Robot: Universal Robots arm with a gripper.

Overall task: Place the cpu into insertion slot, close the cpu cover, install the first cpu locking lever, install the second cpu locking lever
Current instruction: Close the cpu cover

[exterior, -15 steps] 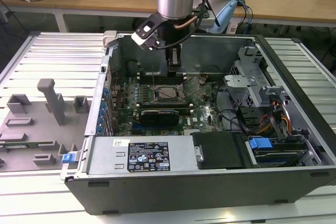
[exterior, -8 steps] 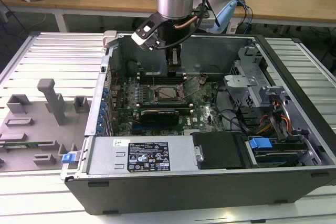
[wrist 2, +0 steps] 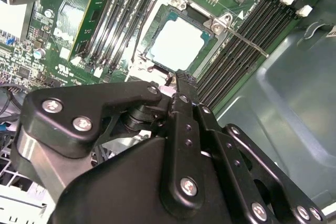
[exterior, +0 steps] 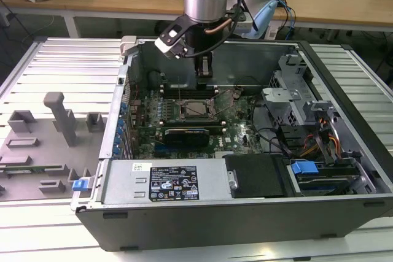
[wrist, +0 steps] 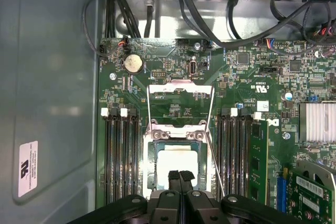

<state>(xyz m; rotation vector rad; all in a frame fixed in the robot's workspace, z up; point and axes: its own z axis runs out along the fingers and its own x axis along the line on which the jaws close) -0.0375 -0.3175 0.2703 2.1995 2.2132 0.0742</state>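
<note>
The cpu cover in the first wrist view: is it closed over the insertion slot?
No, the cpu cover stands swung open, and the cpu lies bare in the insertion slot.

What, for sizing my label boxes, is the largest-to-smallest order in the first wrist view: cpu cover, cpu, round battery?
1. cpu cover, the open frame, widest outline.
2. cpu, one edge hidden by the gripper.
3. round battery, clearly smallest.
</note>
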